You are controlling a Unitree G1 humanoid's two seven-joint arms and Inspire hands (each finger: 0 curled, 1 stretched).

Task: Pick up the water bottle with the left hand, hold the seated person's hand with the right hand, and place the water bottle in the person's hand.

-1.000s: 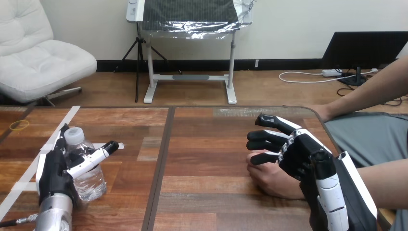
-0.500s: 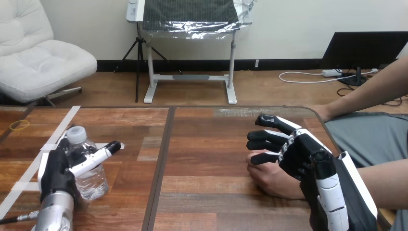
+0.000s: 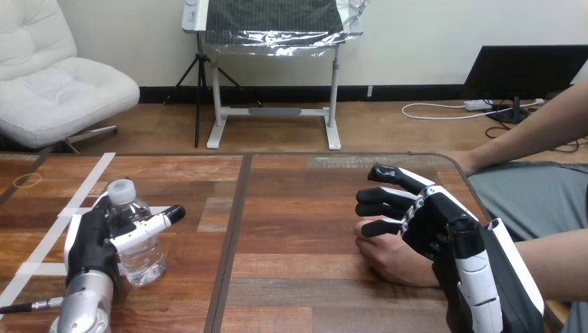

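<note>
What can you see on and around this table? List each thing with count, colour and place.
table: one, brown wood.
tape strips: several, white, table's left.
ring: one, yellow, far-left edge.
water bottle: one, clear, white cap, in the left hand.
person's hand: one, on the table's right, under the right hand.
left hand: one, black-and-white, fingers curled round the water bottle.
right hand: one, black-and-white, over the person's hand.

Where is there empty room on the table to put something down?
The widest bare patch is the middle of the wooden table, between the water bottle in the left hand and the person's hand under the right hand. The far strip behind them is free too. It is crowded at both near corners.
</note>
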